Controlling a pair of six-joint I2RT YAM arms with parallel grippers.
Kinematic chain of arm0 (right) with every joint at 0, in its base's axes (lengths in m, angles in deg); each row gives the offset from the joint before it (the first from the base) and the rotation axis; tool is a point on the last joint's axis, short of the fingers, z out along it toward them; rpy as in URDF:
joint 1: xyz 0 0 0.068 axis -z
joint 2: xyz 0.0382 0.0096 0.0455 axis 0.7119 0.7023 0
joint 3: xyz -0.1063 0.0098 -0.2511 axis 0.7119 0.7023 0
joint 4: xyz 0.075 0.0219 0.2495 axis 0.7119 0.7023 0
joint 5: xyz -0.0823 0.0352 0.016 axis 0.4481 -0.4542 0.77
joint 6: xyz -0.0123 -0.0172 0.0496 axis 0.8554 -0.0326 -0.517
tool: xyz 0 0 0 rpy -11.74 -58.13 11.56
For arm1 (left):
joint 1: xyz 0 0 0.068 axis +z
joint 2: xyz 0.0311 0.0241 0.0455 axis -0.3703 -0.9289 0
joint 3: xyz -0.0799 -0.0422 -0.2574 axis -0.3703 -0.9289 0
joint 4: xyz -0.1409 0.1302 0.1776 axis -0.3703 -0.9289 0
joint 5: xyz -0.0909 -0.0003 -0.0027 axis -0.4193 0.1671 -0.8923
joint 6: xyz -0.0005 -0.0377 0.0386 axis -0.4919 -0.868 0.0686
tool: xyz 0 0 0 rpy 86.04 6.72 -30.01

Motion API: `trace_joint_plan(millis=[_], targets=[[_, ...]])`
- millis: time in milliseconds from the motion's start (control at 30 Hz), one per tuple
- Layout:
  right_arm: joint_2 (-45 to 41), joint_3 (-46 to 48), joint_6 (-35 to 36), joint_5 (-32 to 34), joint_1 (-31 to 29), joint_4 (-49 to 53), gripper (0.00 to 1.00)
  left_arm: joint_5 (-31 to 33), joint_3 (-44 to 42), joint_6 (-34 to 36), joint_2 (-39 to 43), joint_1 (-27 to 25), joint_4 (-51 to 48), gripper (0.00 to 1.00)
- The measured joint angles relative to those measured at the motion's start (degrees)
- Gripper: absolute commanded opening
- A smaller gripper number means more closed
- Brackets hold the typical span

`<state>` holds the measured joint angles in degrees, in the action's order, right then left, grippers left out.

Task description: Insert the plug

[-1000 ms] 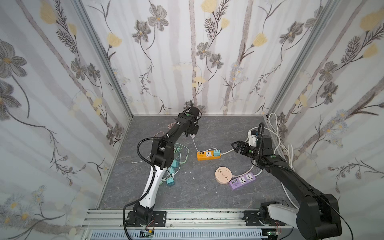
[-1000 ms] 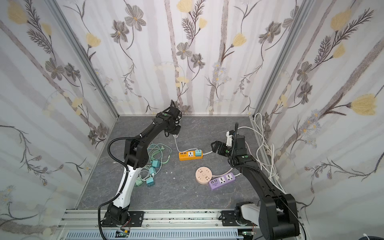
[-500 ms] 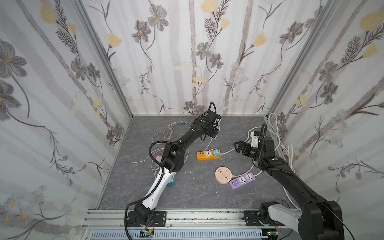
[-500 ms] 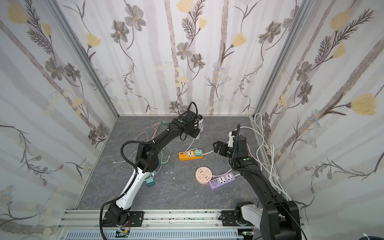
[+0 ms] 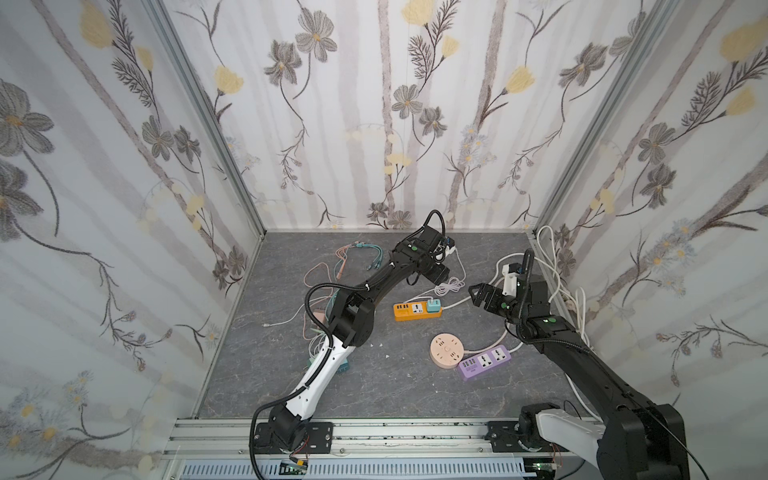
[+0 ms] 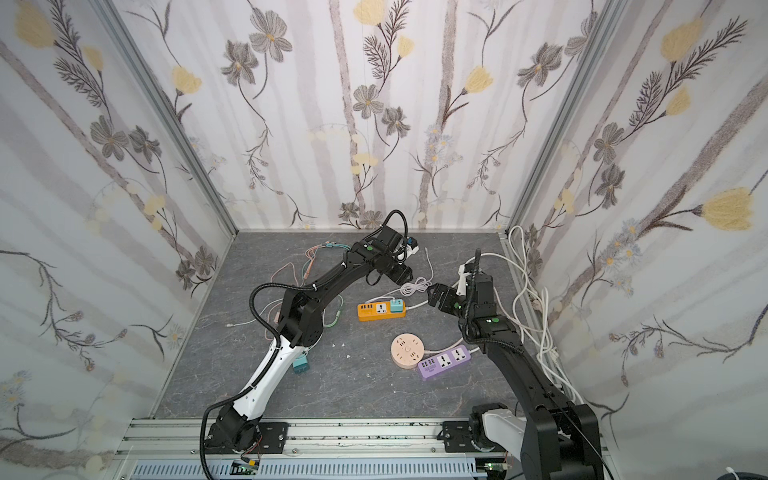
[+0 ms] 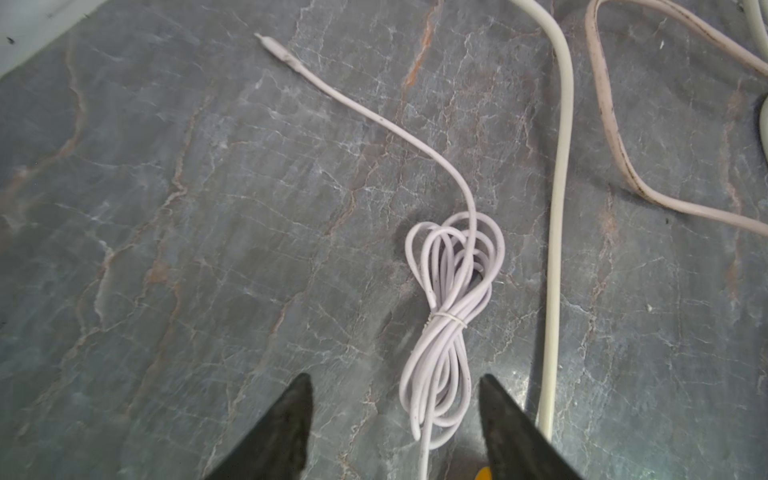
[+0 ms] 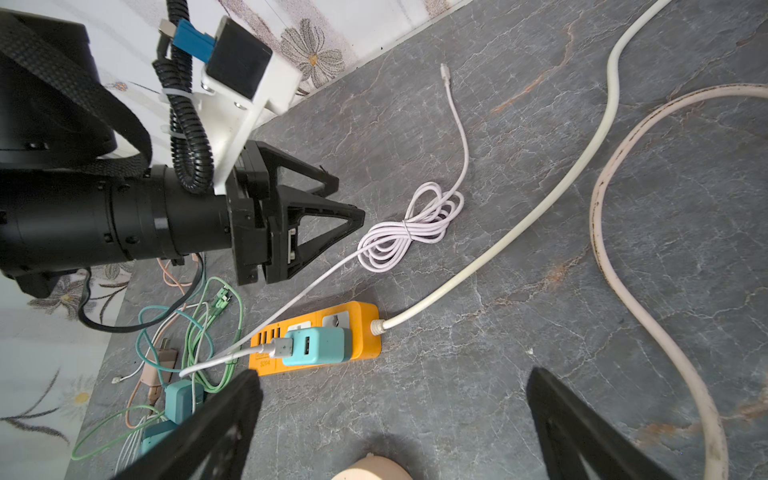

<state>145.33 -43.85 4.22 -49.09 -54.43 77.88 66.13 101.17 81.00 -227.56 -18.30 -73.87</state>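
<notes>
An orange power strip (image 5: 417, 311) (image 6: 380, 311) (image 8: 365, 332) lies mid-floor with a teal charger (image 5: 433, 305) (image 8: 318, 345) seated in it. A white cable's USB plug (image 8: 280, 347) sits in the charger's side. The cable's tied coil (image 5: 451, 286) (image 7: 449, 291) (image 8: 409, 232) lies behind the strip, and its free end (image 7: 270, 41) rests on the floor. My left gripper (image 5: 440, 274) (image 7: 395, 378) (image 8: 349, 198) hovers open over the coil, holding nothing. My right gripper (image 5: 476, 293) (image 8: 395, 374) stands wide open and empty, just right of the strip.
A round peach socket (image 5: 446, 351) and a purple strip (image 5: 484, 361) lie nearer the front. A tangle of green and pink cables with teal chargers (image 8: 178, 332) sits to the left. Thick white cords (image 5: 557, 282) run along the right wall.
The left arm has swung from the back wall to the right and forward, ending above the coil, and its jaws have opened. The right arm has barely moved.
</notes>
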Motion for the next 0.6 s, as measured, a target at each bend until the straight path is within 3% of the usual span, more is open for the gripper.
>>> trace_joint_plan(millis=[33, 267, 600], targets=[[0.02, 0.00, 0.00, -0.26, 0.00, -0.02, 0.99, 0.52, 0.00, 0.07, 0.35, 0.00, -0.09, 1.00], [1.66, -0.31, 0.00, -2.54, -0.76, -0.02, 0.99, 6.62, -6.45, -0.52, 8.98, 0.42, 0.17, 1.00], [8.66, -2.08, -3.30, -3.43, -1.92, -0.46, 0.99, 16.74, -36.04, -6.01, 31.19, 3.52, 10.27, 1.00]])
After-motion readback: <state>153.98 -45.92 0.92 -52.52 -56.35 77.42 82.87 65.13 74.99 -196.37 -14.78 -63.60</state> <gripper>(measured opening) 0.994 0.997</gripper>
